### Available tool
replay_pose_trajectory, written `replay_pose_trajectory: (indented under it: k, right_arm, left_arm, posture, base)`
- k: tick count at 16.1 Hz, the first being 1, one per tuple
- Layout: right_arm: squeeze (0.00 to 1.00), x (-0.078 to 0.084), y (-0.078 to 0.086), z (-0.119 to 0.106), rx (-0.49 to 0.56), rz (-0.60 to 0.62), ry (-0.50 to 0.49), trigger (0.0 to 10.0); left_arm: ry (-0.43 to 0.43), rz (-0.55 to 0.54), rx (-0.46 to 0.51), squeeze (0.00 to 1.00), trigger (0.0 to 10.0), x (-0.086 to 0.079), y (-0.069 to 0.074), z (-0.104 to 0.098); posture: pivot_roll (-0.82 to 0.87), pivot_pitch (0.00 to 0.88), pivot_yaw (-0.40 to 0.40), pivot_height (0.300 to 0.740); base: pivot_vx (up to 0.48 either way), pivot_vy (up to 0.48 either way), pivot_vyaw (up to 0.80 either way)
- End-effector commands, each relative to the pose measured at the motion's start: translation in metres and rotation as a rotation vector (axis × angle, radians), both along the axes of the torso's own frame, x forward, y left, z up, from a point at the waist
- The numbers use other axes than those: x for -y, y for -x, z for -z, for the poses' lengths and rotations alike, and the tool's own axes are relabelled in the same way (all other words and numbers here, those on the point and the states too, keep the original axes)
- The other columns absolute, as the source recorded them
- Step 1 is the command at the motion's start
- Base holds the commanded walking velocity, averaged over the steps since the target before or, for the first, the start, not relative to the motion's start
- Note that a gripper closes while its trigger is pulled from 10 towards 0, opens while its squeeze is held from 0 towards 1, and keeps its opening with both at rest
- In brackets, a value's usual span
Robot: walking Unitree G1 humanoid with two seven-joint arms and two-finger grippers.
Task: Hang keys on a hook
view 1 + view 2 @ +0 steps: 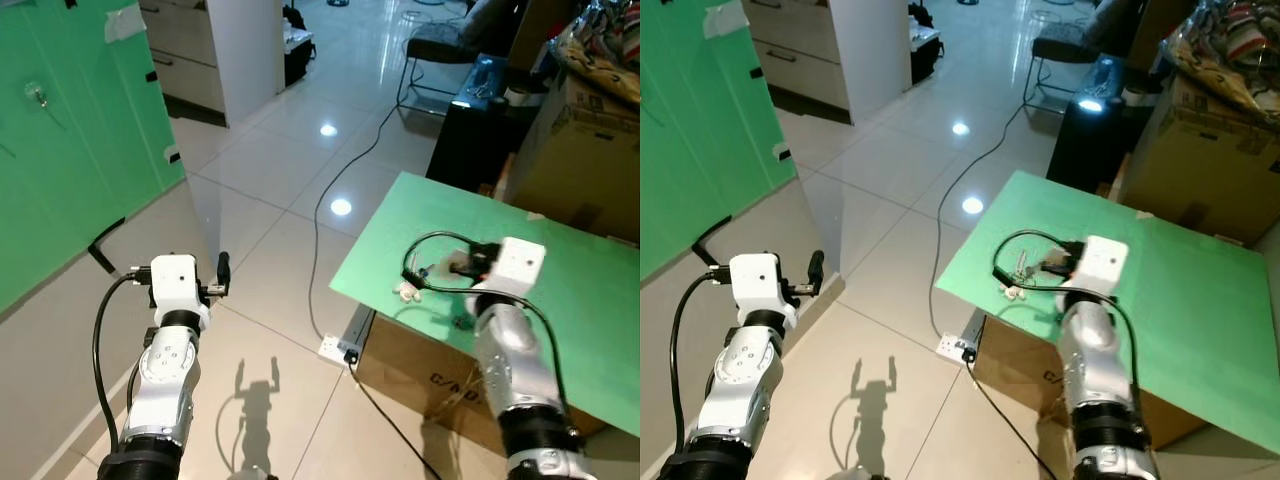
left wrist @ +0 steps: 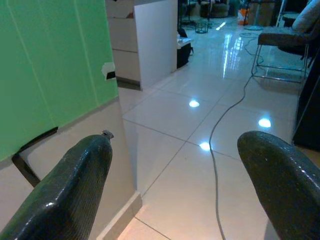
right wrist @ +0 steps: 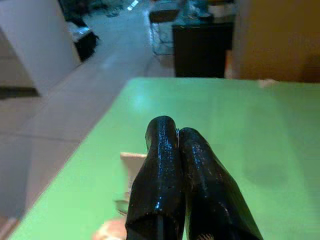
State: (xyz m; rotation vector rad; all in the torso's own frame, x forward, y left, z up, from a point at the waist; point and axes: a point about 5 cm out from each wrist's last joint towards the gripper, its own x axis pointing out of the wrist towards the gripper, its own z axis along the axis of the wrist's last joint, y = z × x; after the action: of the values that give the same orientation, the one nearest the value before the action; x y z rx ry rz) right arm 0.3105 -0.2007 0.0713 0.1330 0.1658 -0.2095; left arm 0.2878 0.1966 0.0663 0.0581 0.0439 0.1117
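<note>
Right now you are at the pickup: the green bench (image 1: 560,260) carries the keys (image 1: 1021,268) near its left edge, your right pincer (image 3: 176,145) pressed together over them. Open it before grasping. Left pincer (image 2: 175,165) hangs apart.

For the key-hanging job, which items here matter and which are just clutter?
Belongs to the job:
- keys on the green board
- hook on the green wall panel
- right pincer, shut above the keys
- left pincer, open, toward the wall

Lying about:
- floor cable
- power strip
- cardboard boxes
- chair
</note>
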Motion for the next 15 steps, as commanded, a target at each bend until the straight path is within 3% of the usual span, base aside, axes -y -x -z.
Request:
replay_pose_trajectory:
  k: [1,6,15]
  right_arm:
    - [0.0,-0.007,-0.003,0.0,-0.017,-0.049,0.075,10.0]
    - [0.0,-0.024,-0.006,-0.003,0.012,-0.2,0.127,10.0]
    - [0.0,-0.031,0.0,0.002,0.021,-0.283,0.111,10.0]
  left_arm:
    - [0.0,0.027,0.0,0.0,10.0,0.005,-0.004,-0.001]
    - [0.007,0.055,0.007,0.0,10.0,0.011,-0.009,-0.003]
    - [0.008,0.107,-0.022,0.0,10.0,0.022,-0.004,0.003]
  posture:
    - [-0.05,0.0,-0.003,0.74]
    - [-0.06,0.0,-0.001,0.74]
    - [-0.05,0.0,0.003,0.74]
  base:
    - [0.0,0.0,0.0]
    - [0.0,0.0,0.25]
    - [0.0,0.462,0.13]
